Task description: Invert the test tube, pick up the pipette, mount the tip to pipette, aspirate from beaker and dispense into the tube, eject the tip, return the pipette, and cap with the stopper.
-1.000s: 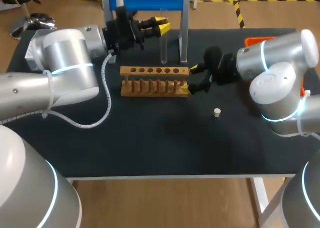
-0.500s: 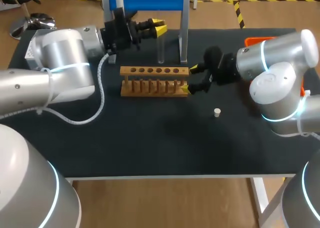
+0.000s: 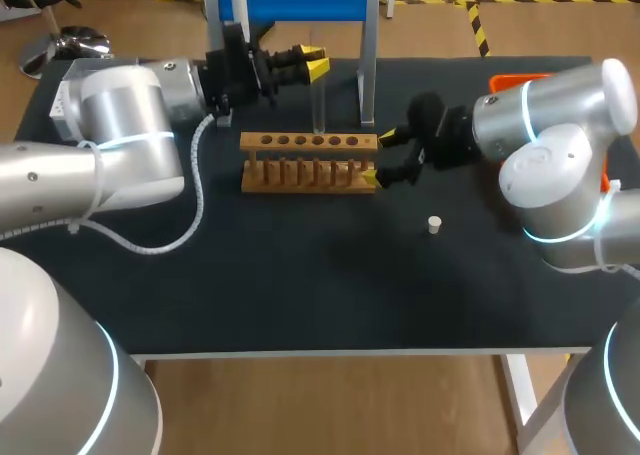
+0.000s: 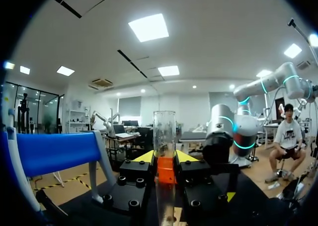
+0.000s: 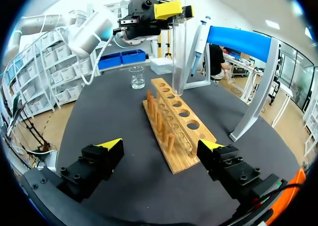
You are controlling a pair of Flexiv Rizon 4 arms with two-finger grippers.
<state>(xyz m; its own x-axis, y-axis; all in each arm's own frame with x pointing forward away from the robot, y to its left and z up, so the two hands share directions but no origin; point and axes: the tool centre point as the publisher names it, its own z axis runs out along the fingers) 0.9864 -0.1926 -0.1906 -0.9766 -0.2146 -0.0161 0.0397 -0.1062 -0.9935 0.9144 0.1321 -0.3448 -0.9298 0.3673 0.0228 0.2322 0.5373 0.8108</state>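
Left jaws clamp the test tube [image 3: 318,97] upright over the rack [image 3: 308,163]; right jaws stand apart at the rack's end.

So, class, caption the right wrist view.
Open right gripper faces the rack; left gripper holds a tube upright at its far end.

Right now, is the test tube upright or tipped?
Upright. The left claw is shut on the test tube, which stands vertical above the wooden test tube rack in the right wrist view.
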